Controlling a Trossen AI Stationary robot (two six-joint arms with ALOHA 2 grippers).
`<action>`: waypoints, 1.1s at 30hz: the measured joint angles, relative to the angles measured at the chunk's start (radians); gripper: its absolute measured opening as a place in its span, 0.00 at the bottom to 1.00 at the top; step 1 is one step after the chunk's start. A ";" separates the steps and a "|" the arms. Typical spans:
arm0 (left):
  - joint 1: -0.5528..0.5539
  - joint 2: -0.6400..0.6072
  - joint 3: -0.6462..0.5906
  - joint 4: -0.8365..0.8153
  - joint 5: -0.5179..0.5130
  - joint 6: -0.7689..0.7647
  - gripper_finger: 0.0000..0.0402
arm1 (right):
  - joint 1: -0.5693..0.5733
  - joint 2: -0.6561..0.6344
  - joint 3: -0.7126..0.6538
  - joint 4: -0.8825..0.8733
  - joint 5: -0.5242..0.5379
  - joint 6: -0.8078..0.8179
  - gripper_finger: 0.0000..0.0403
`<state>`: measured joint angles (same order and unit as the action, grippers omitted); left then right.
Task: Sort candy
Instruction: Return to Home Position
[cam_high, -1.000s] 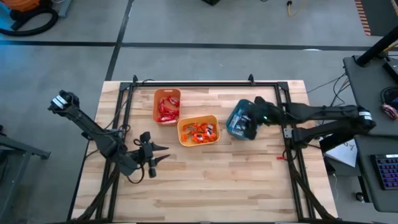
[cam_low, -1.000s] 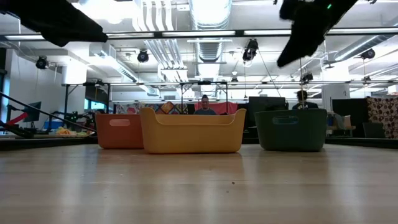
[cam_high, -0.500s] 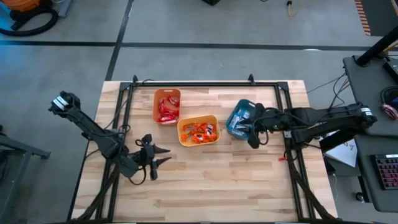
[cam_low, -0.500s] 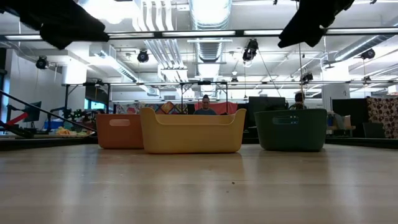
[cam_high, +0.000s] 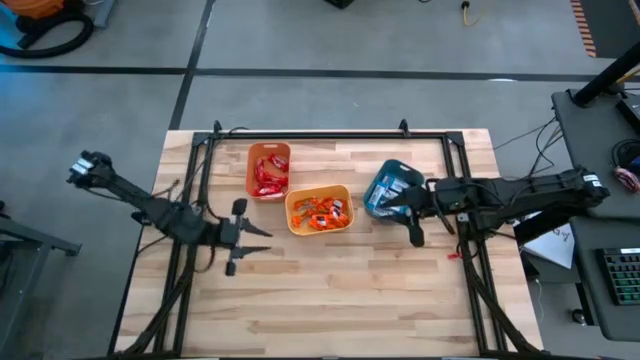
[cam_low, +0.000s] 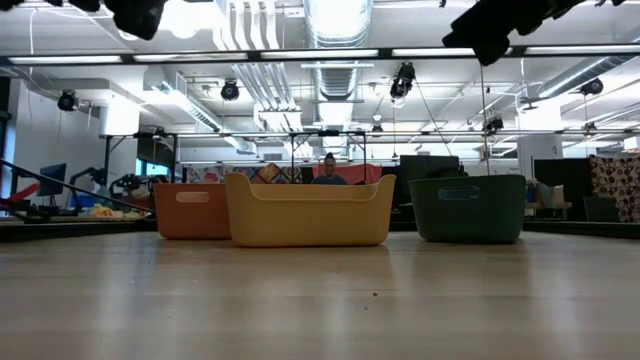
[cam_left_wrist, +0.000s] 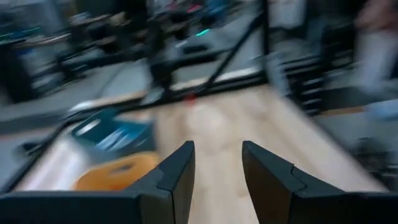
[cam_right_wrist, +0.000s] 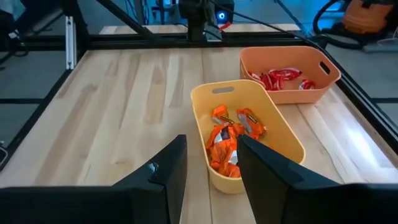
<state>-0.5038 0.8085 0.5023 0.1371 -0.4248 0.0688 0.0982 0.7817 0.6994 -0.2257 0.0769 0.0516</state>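
The candy lies sorted in three bins standing on the table. Red wrappers fill the orange bin. Orange packets fill the yellow bin. Blue-and-white bars lie in the teal bin. My right gripper hangs open and empty at the teal bin's near right side, pointing toward the yellow bin. My left gripper hovers open and empty above the table's left part, pointing toward the right edge.
A black frame runs around the table's far and side edges. Bare wood spreads across the whole near half. In the low view the three bins stand in a row, and both arms show only at the top.
My left gripper has risen, shifted a little toward the far edge, and turned up toward level. My right gripper has drawn back from over the teal bin toward the near edge, tipping up toward level. No candy has moved.
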 joint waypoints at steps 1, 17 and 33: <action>0.038 -0.032 -0.015 0.008 0.096 0.013 0.29 | 0.000 -0.011 -0.006 0.001 0.000 0.002 0.33; 0.436 -0.493 -0.261 -0.007 0.577 -0.027 0.29 | 0.000 -0.167 -0.099 0.083 -0.035 -0.077 0.36; 0.436 -0.781 -0.434 -0.005 0.567 -0.063 0.29 | 0.000 -0.405 -0.327 0.187 -0.033 -0.064 0.34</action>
<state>-0.0673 0.0272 0.0682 0.1326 0.1424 0.0059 0.0978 0.3764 0.3722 -0.0391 0.0441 -0.0126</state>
